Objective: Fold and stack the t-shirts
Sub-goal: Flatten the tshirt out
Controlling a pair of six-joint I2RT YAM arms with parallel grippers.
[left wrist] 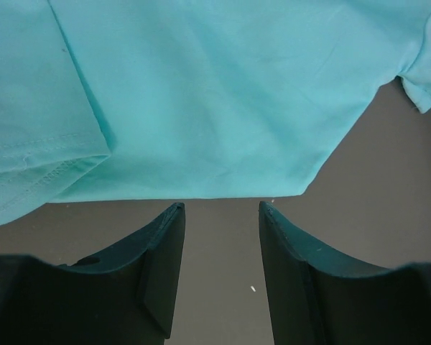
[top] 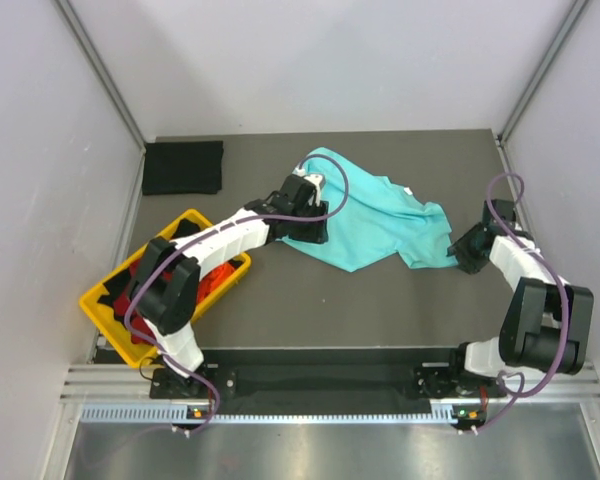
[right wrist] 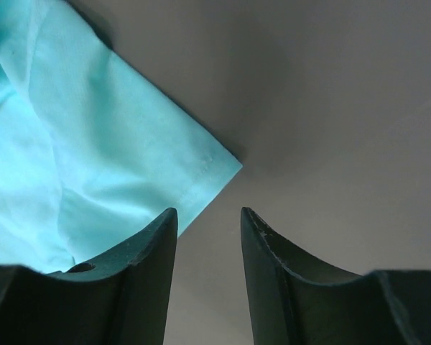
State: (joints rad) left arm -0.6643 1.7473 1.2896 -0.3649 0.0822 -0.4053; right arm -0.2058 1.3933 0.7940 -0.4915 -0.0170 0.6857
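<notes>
**Desk:** Where do the hands stand?

**Photographer:** The left hand (left wrist: 219, 208) hangs low over bare worktop (left wrist: 388, 194), fingers apart with nothing between them. A straight hem of the mint-teal t-shirt (left wrist: 223, 93) lies just beyond the tips. The right hand (right wrist: 208, 212) is likewise spread and empty, with a squared corner of the same shirt just beside its left finger.

**Desk:** And how does the shirt lie?

**Photographer:** It lies rumpled and unfolded toward the far side of the worktop, between the two hands. Seen from overhead, its long axis runs diagonally from far-left to near-right, where it bunches by the right hand. A stitched sleeve shows at the left of the left wrist view. I cannot tell which end holds the neck.

**Desk:** What lies beyond it?

**Photographer:** A folded black t-shirt (top: 183, 167) sits in the far-left corner. A yellow tray (top: 105, 310) at near-left holds a red t-shirt (top: 130, 300).
</notes>
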